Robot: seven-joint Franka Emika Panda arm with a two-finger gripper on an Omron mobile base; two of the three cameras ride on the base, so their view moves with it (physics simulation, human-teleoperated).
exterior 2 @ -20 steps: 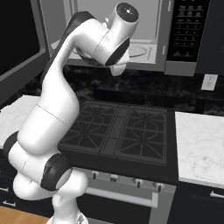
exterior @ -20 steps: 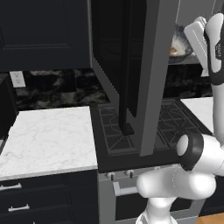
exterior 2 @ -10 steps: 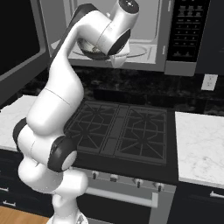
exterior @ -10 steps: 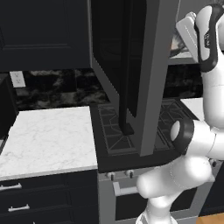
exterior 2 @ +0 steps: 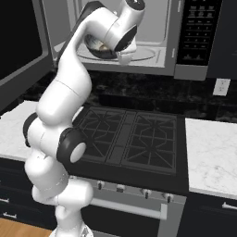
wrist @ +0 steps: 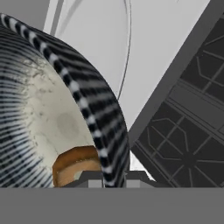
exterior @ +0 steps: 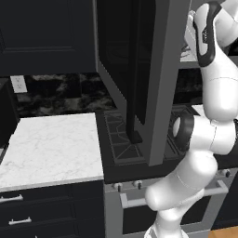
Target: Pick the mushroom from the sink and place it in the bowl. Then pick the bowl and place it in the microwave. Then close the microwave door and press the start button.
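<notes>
My claw (wrist: 114,178) is pinched tight on the rim of the bowl (wrist: 57,113), one tip inside the wall and one outside. In the hand view the mushroom (wrist: 75,165) lies in the creamy hollow of the bowl, close against that gripped rim. In the right base view my arm reaches up into the open microwave (exterior 2: 157,37), and the bowl (exterior 2: 99,46) sits at the left side of its pale glass turntable (exterior 2: 143,54), partly hidden behind my wrist. The microwave door (exterior: 142,69) stands swung wide open over the stovetop (exterior 2: 134,141), its dark handle bar toward the left base camera. A marble countertop (exterior: 51,146) lies left of the stove.
</notes>
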